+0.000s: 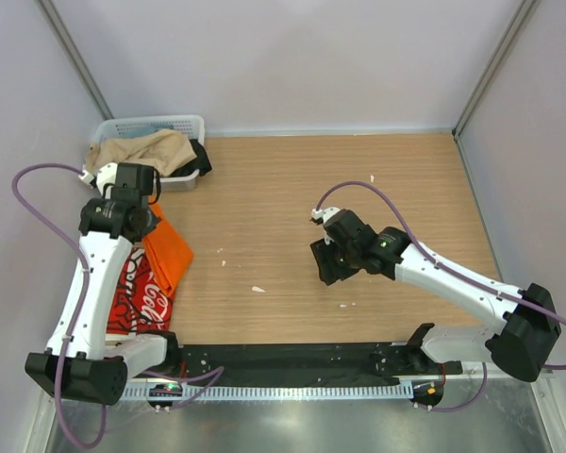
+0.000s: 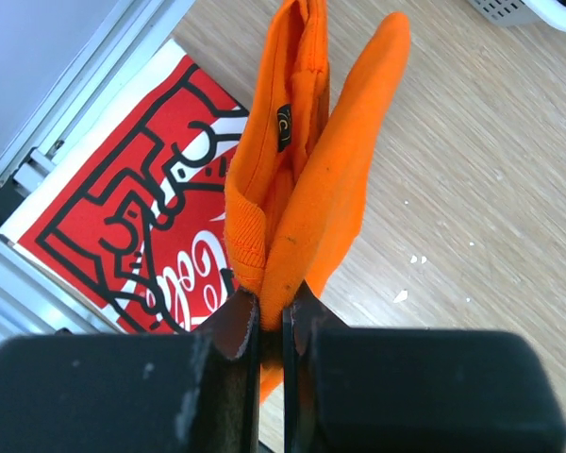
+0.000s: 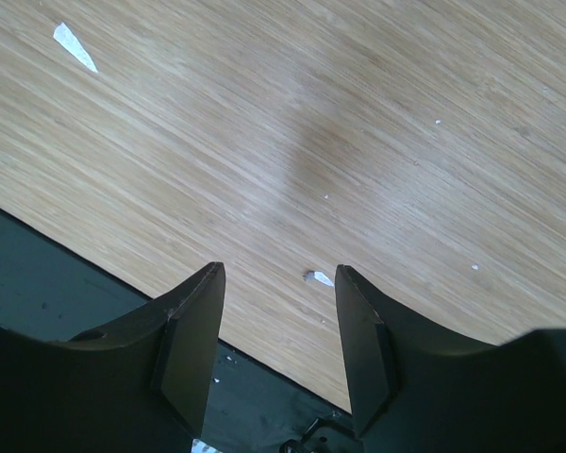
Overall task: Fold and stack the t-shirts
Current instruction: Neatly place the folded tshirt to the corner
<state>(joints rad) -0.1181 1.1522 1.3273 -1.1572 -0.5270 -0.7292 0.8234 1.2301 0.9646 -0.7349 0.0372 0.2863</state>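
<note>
My left gripper (image 2: 274,307) is shut on a bunched edge of the plain orange t-shirt (image 2: 307,160), which hangs from it in folds above the table; from above the orange t-shirt (image 1: 168,253) shows beside the left arm. The red t-shirt with white script lettering (image 2: 132,217) lies flat beneath it at the table's left front; it also shows in the top view (image 1: 141,297). My right gripper (image 3: 275,283) is open and empty, over bare wood near the table's front edge, right of centre (image 1: 332,269).
A white slatted basket (image 1: 151,132) holding tan and dark cloth (image 1: 141,151) stands at the back left. A black strip (image 1: 283,359) runs along the table's front edge. Small white scraps (image 1: 258,289) dot the wood. Grey walls enclose the table.
</note>
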